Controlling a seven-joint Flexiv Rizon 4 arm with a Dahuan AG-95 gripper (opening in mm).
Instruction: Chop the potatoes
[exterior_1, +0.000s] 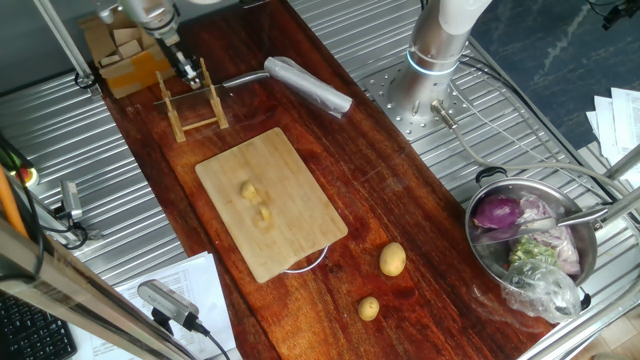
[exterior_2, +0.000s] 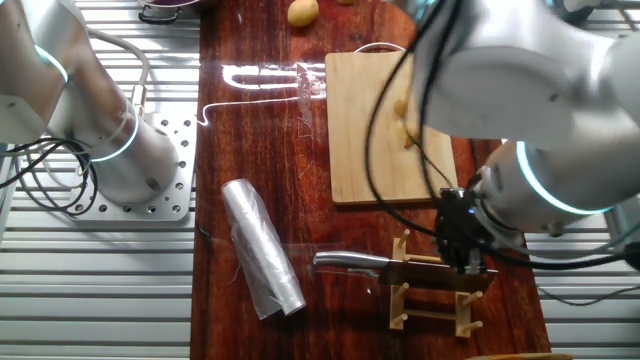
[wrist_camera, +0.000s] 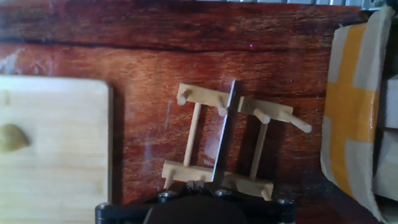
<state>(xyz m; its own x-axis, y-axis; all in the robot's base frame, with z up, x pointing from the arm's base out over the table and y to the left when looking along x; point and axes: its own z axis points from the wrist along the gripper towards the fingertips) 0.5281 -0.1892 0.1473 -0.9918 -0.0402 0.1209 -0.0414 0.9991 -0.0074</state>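
Note:
A few small pale-yellow potato chunks (exterior_1: 256, 203) lie on the light wooden cutting board (exterior_1: 290, 235); they also show in the other fixed view (exterior_2: 406, 122), and one shows in the hand view (wrist_camera: 11, 137). The cleaver (exterior_2: 352, 262) rests in a small wooden rack (exterior_2: 437, 300) beyond the board, with its metal handle sticking out sideways. In the hand view its blade (wrist_camera: 226, 130) shows edge-on in the rack (wrist_camera: 193, 134). My gripper (exterior_2: 466, 257) is low over the rack at the blade, also in both fixed views (exterior_1: 187, 68). Its fingers are hidden, so its state is unclear.
Two whole potatoes (exterior_1: 392, 258) (exterior_1: 369, 308) lie on the dark wood top near the board. A foil-wrapped roll (exterior_1: 310, 86) lies beside the rack. A yellow and brown box (wrist_camera: 357, 124) stands close behind the rack. A steel pot (exterior_1: 590, 262) of vegetables sits at the right. A second arm's base (exterior_2: 120, 155) stands nearby.

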